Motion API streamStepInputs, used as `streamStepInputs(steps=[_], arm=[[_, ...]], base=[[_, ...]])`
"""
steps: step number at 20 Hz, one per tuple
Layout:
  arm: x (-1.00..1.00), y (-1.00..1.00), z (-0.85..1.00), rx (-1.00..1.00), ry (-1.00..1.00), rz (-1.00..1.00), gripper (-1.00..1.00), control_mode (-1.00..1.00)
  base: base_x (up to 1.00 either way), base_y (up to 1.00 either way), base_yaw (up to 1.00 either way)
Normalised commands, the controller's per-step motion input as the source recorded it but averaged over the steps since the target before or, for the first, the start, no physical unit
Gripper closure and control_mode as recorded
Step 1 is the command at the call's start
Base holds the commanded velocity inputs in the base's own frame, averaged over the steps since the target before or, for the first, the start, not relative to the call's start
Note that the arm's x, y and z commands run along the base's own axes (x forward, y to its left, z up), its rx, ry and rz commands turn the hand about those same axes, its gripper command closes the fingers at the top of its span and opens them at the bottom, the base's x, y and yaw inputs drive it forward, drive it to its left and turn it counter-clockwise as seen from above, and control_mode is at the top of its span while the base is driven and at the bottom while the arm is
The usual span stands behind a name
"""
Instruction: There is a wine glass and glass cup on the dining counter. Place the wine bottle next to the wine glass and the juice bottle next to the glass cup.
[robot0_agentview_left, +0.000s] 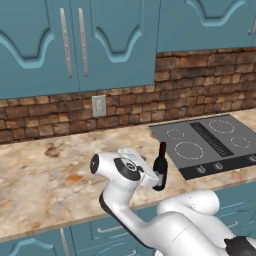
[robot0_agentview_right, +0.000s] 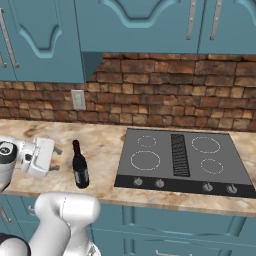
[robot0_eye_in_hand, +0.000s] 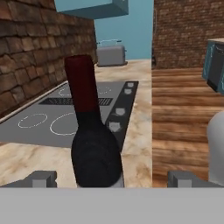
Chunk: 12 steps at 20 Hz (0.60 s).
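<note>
Bottles: we count one slim, nearly black glass wine bottle (robot0_agentview_right: 79, 167) standing upright on the marbled counter (robot0_agentview_right: 102, 150).
Fingers (robot0_eye_in_hand: 111, 178): spread open, short of the bottle, gripping nothing.
Cooktops: one black cooktop (robot0_agentview_right: 182, 159), just beside.

The wine bottle (robot0_agentview_right: 79, 171) is stood on the counter (robot0_agentview_right: 105, 145), left of the cooktop (robot0_agentview_right: 182, 159), near the front edge.

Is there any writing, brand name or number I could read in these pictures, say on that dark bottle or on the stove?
None can be read.
Wine bottle: plain dark glass with a dark red top, a grey label showing low down.
Cooktop: only white ring outlines and grey knobs, no numbers or marks legible.
Wall outlet: blank plate.
Toaster: too small and blurred to tell.
</note>
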Motion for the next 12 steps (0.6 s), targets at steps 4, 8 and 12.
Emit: streamStepInputs(steps=[4, 8, 12], arm=[[0.24, -0.1, -0.21, 0.0, 0.0, -0.01, -1.0, -1.0], [0.14, -0.06, -0.2, 0.0, 0.0, 0.0, -1.0, -1.0], [0.0, 0.0, -0.16, 0.0, -0.01, 0.0, -1.0, -1.0]], base=[[0.0, 0.0, 0.0], [0.0, 0.0, 0.0], [0.0, 0.0, 0.0]])
